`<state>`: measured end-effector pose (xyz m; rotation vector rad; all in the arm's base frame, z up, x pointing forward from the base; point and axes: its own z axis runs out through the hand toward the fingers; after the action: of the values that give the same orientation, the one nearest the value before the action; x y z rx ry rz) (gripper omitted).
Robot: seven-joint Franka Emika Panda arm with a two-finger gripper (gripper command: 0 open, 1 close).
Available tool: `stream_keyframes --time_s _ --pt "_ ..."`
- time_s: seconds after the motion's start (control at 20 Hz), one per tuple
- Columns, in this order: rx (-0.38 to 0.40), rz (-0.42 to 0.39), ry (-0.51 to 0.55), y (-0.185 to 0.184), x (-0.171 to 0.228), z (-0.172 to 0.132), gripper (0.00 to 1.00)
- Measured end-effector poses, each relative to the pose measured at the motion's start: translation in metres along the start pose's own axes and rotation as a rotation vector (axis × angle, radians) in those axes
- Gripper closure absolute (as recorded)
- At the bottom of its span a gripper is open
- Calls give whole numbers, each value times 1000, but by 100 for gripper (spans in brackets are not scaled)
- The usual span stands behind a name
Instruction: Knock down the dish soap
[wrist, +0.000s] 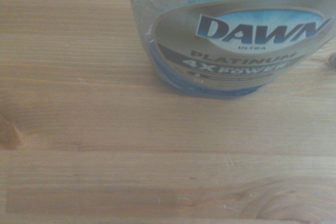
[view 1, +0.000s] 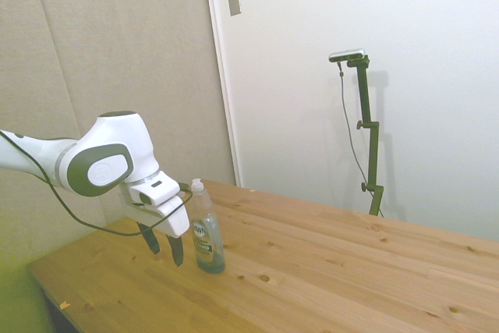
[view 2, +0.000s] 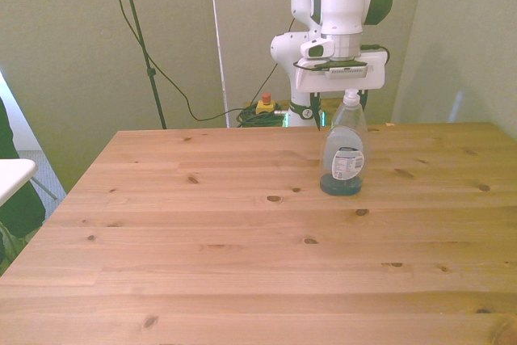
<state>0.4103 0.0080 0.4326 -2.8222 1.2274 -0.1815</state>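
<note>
One bottle in play: the dish soap (view 1: 207, 228) stands upright on the wooden surface (view 1: 327, 271), cap up, a shallow layer of blue-green liquid at the bottom, the rest of the clear body looks mostly empty. In the front view it sits toward the far edge, on the front view's right (view 2: 344, 155), label facing the camera.

Tool (view 1: 162, 247) hangs just beside the bottle in the side view, on the arm's side of it, fingers pointing down with tips well above the wood. Two dark fingers (view 1: 176, 249) show with a clear gap between them, so spread, nothing pinched. Cannot tell if the nearer finger touches the bottle; they look very close. In the front view the tool's white body (view 2: 339, 77) is directly behind the bottle's cap, fingers showing on either side of the cap.

Wrist view: lower part of the bottle (wrist: 231, 51) close up, label reads "DAWN ULTRA PLATINUM", blue liquid visible around the base, bare wood planks (wrist: 105, 156) filling the rest.

Bottle not knocked over yet.
</note>
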Motion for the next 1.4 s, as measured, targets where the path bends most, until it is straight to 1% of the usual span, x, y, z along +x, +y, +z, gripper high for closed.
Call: stream_keyframes --time_s 0.05,0.1,0.25,0.4,0.55,0.85,1.2,1.4 --pt "1 0 1 0 0 0 0" --pt "3 1 3 -1 1 0 100" --pt "12 11 7 0 5 -5 100" --pt "25 36 14 -3 12 -18 100" --pt "21 65 8 -8 15 -28 100" --pt "28 104 27 -22 20 -39 100" --pt "-5 138 58 -37 32 -35 100" --pt "-9 161 72 -43 41 -32 100"
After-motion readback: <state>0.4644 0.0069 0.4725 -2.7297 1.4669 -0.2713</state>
